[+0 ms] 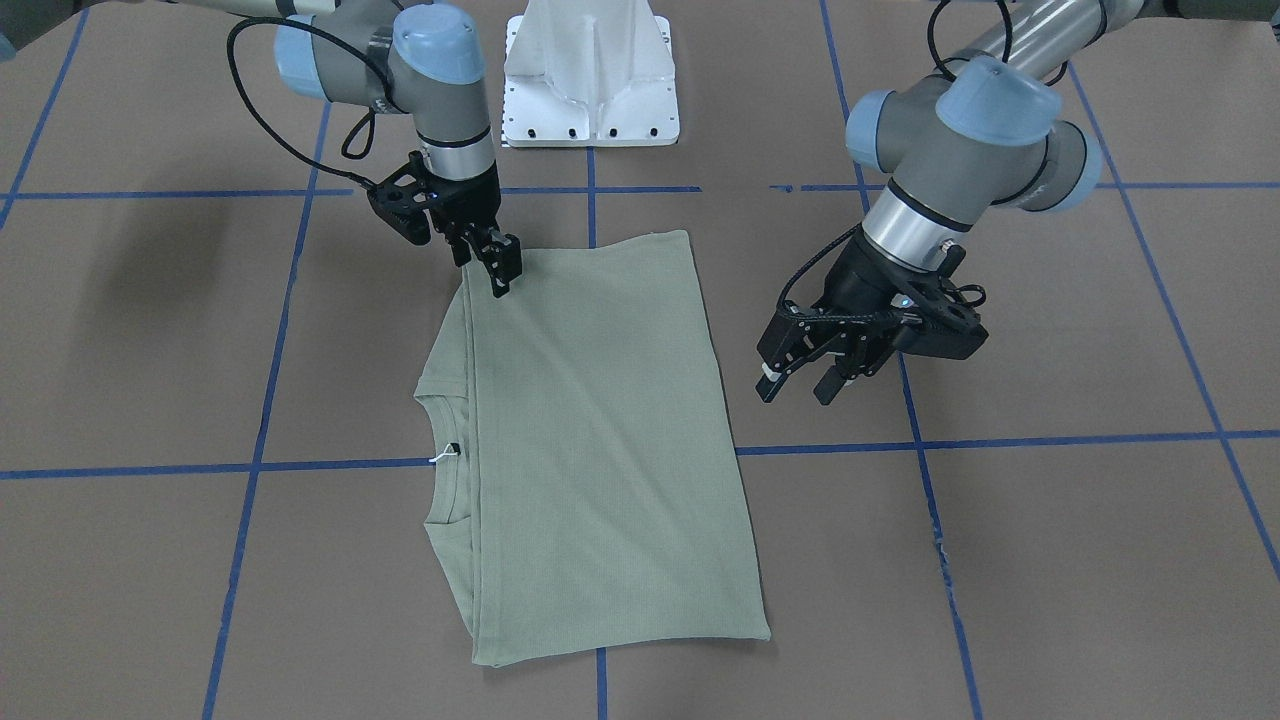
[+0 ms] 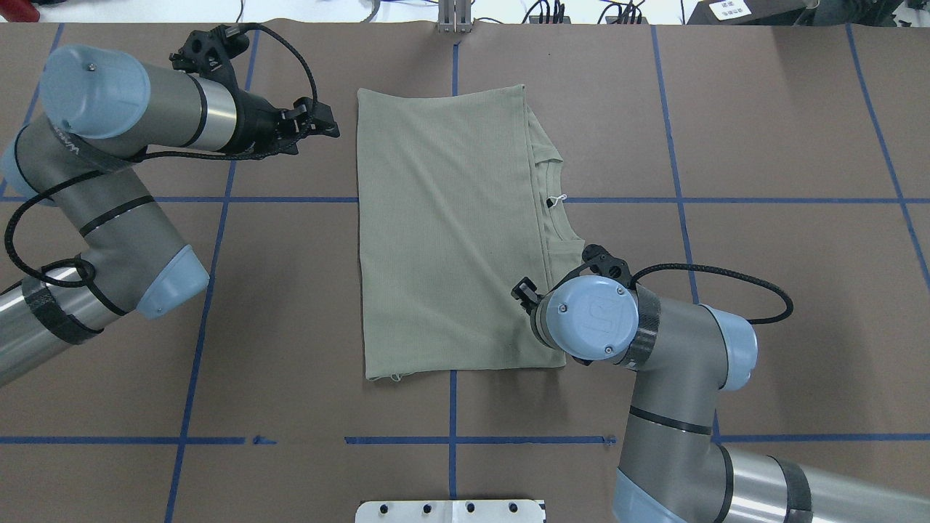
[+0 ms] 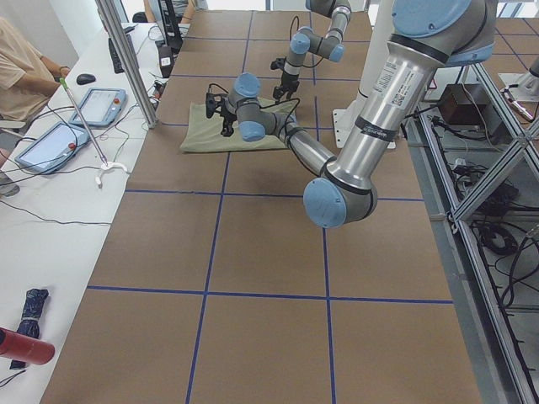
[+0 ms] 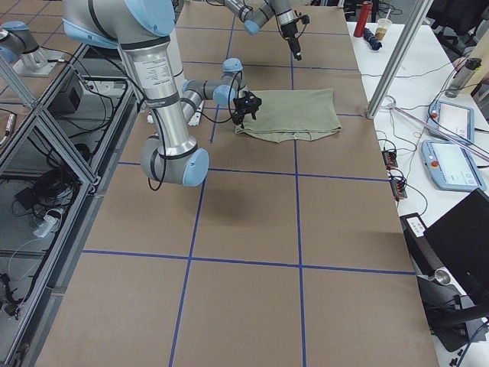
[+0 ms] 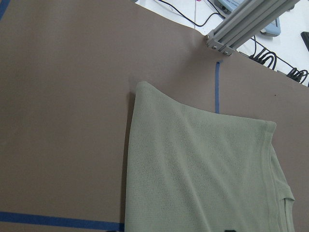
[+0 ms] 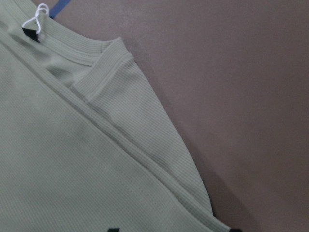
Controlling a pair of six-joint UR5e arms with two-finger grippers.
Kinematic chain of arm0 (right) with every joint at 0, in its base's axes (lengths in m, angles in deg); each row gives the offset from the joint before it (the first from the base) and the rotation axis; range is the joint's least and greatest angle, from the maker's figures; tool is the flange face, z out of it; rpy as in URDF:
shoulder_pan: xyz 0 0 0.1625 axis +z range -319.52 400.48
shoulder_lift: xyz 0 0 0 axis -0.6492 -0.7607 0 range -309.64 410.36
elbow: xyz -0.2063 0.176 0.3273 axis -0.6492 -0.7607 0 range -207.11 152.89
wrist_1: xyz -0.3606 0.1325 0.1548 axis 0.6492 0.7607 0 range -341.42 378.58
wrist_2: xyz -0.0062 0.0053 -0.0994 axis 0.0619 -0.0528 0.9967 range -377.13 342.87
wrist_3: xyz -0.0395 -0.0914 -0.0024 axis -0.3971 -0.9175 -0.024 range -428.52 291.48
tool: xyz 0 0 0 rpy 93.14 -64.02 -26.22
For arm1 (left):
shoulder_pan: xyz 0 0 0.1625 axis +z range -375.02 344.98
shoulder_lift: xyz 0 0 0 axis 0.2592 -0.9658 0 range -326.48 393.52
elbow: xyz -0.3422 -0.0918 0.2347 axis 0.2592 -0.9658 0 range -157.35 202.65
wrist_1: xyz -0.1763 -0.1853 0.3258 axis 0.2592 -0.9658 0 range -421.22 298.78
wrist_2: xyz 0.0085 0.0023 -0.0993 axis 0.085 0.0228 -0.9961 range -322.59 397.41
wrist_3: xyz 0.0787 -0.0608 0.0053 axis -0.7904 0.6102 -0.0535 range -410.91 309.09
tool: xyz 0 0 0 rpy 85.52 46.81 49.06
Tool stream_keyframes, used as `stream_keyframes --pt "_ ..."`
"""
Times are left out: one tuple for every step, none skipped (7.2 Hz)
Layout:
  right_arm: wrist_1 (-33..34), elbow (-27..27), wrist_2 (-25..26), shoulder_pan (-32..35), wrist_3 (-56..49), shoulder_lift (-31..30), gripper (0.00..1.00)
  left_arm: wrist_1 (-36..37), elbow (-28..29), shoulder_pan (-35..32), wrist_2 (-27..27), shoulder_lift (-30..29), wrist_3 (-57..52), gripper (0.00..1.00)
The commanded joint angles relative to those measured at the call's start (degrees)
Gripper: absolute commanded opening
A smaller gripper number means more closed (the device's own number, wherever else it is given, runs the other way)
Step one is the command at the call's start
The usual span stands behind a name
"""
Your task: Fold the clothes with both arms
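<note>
One shirt (image 1: 600,430), folded, mid-counter; two arms at its edges.

Shirt lies flat on the brown counter (image 1: 1050,520) as a rough rectangle. A folded layer covers most of it. The ribbed collar (image 1: 437,500) and a small white label (image 1: 443,455) peek out along the robot's right side. Right gripper (image 1: 490,275) is down at the shirt's corner nearest the base, on the collar side. Its fingers (image 6: 231,229) show parted at the bottom of the wrist view, hem between them, clamping nothing. I cannot tell whether the tips touch cloth. Left gripper (image 1: 797,388) hangs above bare counter just off the shirt's opposite edge, tilted, fingers spread and empty, apart from the cloth.
</note>
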Motion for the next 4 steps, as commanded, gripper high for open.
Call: stream_keyframes --pt "0.0 -0.2 -0.1 -0.9 0.1 -0.7 0.8 0.0 -0.1 0.0 0.1 0.2 0.0 0.79" --pt "0.0 -0.3 -0.1 -1.0 0.1 -0.8 0.78 0.0 -0.1 0.0 0.2 0.2 0.0 0.79" --pt "0.0 -0.4 -0.1 -1.0 -0.6 -0.8 0.77 0.0 -0.3 -0.1 0.2 0.3 0.0 0.79" --pt "0.0 -0.7 0.0 -1.0 -0.7 -0.8 0.76 -0.1 -0.3 0.0 0.2 0.4 0.0 0.79"
